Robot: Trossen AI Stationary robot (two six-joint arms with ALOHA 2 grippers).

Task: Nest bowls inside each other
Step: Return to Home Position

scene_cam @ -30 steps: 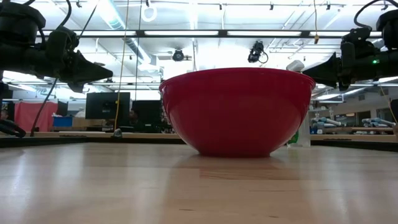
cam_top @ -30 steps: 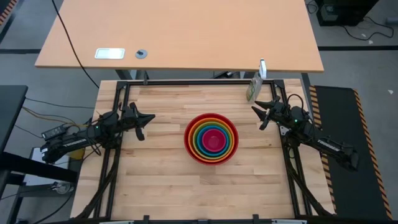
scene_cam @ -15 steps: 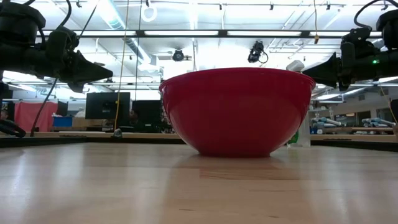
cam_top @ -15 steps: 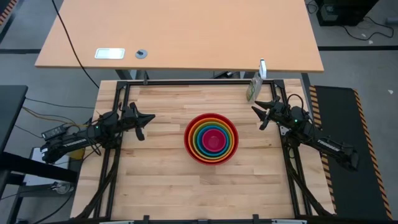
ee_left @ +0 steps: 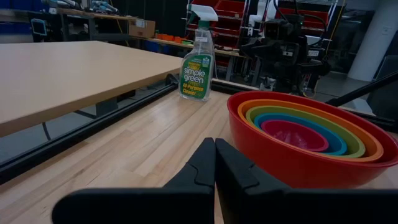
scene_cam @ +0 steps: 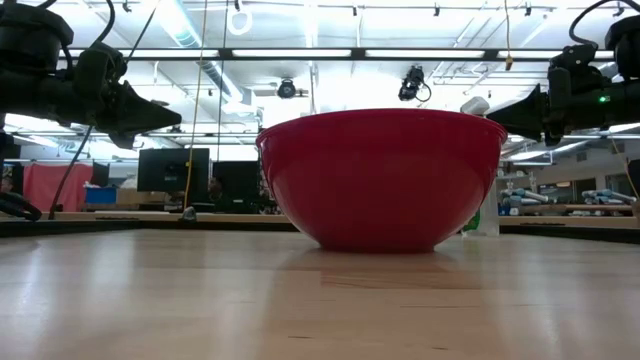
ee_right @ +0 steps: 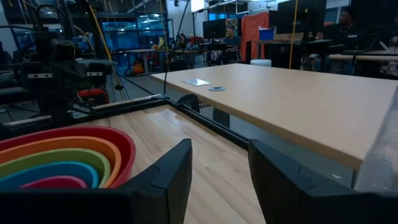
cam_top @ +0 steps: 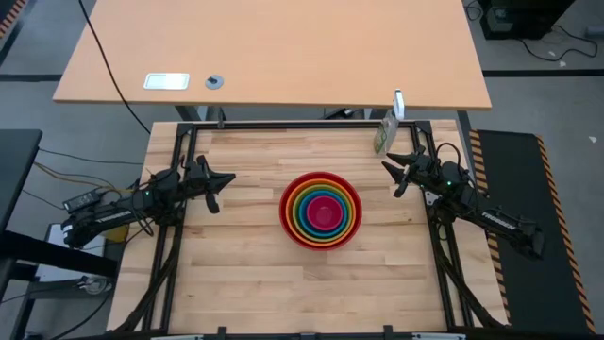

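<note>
The bowls (cam_top: 321, 209) stand nested at the table's middle: red outermost, then orange, green, blue, and pink in the centre (ee_left: 292, 134). The red bowl's base (scene_cam: 380, 240) rests on the wood. My left gripper (cam_top: 226, 178) hovers shut at the table's left side, above the surface, its fingertips (ee_left: 214, 144) pressed together and pointing toward the bowls. At the table's right side my right gripper (cam_top: 390, 162) hovers open, a gap between its fingers (ee_right: 217, 155), with nothing between them.
A green spray bottle (cam_top: 384, 132) stands at the table's far right corner, close behind my right gripper. A larger tan desk (cam_top: 274, 52) lies beyond the far edge. Bare wood surrounds the bowls on all sides.
</note>
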